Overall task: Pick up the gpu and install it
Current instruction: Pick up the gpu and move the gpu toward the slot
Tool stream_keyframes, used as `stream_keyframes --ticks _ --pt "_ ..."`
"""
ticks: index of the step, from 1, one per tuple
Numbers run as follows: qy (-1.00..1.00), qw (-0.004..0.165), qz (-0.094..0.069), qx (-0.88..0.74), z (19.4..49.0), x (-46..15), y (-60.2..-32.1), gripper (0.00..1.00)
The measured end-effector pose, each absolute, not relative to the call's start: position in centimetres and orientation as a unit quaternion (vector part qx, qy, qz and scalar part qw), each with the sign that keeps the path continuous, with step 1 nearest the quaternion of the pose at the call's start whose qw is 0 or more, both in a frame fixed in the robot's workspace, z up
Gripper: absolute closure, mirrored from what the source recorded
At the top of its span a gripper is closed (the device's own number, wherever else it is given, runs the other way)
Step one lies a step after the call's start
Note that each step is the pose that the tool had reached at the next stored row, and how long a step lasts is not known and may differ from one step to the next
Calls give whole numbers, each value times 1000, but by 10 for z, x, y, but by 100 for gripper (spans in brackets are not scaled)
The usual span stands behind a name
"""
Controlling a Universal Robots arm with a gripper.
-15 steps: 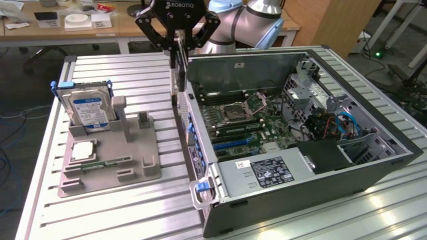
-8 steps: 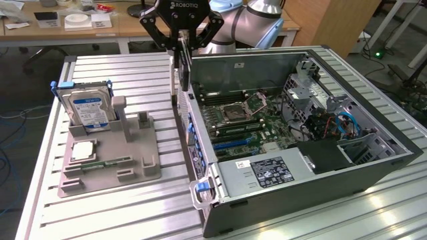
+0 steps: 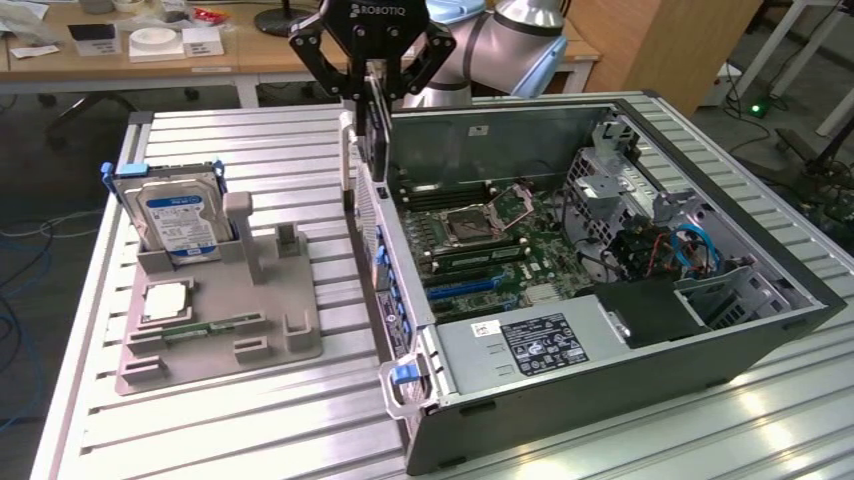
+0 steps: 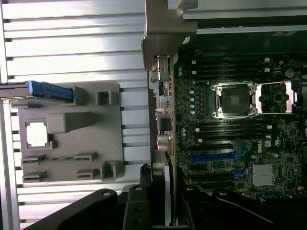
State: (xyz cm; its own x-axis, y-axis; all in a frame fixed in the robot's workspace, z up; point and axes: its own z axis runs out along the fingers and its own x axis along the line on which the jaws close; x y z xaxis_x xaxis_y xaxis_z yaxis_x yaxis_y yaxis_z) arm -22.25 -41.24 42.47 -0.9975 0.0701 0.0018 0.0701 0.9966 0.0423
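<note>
My gripper [image 3: 374, 92] hangs over the open computer case [image 3: 787, 300], above its wall on the exterior view's left. It is shut on the gpu [image 3: 376, 140], a thin dark card that hangs upright and edge-on just above that wall. In the wrist view the gpu [image 4: 163, 72] runs away from my gripper [image 4: 158, 191], its silver bracket at the far end and its ports along the edge. It sits over the border between the case wall and the motherboard [image 4: 230, 124]. The blue expansion slots [image 4: 216, 157] lie bare beside the card.
A grey parts holder [image 3: 267, 345] on the slatted aluminium table [image 3: 200, 430] carries a hard drive [image 3: 174, 215], a processor chip [image 3: 163, 300] and a memory stick [image 3: 214, 327]. Inside the case are the power supply [image 3: 534, 345], drive cages and cables [image 3: 667, 250].
</note>
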Motion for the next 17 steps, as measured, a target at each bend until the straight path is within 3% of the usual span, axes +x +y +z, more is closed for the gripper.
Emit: stream_keyframes --ticks 17 --pt "-999 0 -21 -35 424 -206 -412 72"
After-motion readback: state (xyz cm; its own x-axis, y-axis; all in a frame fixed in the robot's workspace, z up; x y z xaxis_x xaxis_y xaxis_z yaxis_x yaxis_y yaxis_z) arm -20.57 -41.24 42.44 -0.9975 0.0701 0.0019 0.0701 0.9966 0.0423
